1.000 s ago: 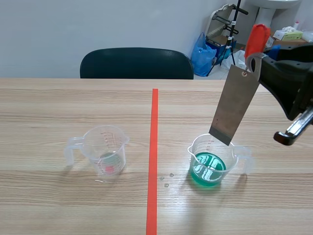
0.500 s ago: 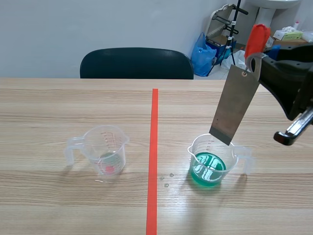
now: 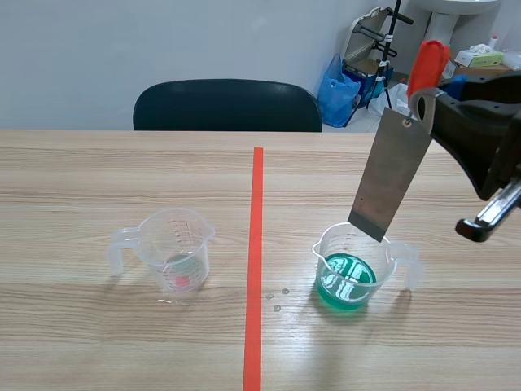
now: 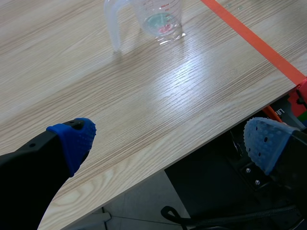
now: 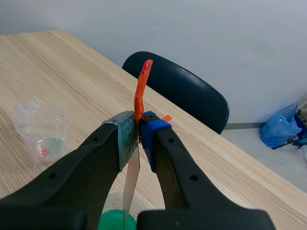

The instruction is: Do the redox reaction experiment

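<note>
A: How many cups does the desk [image 3: 98,179] carry?

B: Two, both clear plastic. The green cup [image 3: 346,275] holds bright green liquid. The second cup [image 3: 175,252] stands to its left, across the single tape line [image 3: 257,244], with only a reddish and greenish trace at its bottom.

A: And the metal?

B: One metal blade [image 3: 391,175] with an orange-red handle [image 3: 427,63]. It hangs tilted above the green cup. In the scene view its lower edge sits at the cup's far rim, but whether it touches cannot be told.

A: What holds it?

B: The right hand [image 5: 139,139], clenched on the handle. The right wrist view adds what the scene view hides: both pads [image 5: 125,141] pressed to the lower part of the handle, and green liquid below the blade's tip.

A: The other hand?

B: Only the left wrist view shows the left hand [image 4: 165,139]. It is released, fingers spread wide, over the desk's near edge, with the second cup ahead of it.

A: Anything more?

B: A few droplets [image 3: 277,300] lie just left of the green cup, seen in the scene view and the left wrist view. One dark chair [image 3: 228,106] stands beyond the green cup, behind the desk.
</note>
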Available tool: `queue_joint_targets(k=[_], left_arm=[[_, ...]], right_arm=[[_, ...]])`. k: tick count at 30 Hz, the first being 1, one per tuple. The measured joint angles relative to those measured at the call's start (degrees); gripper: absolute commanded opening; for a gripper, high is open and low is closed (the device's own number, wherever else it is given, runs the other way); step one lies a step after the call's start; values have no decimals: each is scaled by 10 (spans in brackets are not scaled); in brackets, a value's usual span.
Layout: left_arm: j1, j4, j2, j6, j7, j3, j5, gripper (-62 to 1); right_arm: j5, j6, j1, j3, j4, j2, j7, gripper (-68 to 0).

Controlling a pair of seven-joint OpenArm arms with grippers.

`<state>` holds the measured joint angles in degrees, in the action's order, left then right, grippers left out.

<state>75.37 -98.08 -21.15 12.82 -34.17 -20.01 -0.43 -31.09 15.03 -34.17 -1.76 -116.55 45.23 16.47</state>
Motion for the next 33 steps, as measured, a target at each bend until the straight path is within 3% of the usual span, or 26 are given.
queue_joint_targets(k=[21,25,30,33], left_arm=[[0,0,0,0,0,0,0,14],[0,0,-20,0,-17,0,0,14],[0,0,-79,-12,-9,0,-34,-366],[-3,0,-122,-10,23,0,-35,-482]], right_arm=[[0,0,0,0,0,0,0,-656],[0,0,0,0,0,0,0,-656],[0,0,0,0,0,0,0,-656],[0,0,0,0,0,0,0,-656]])
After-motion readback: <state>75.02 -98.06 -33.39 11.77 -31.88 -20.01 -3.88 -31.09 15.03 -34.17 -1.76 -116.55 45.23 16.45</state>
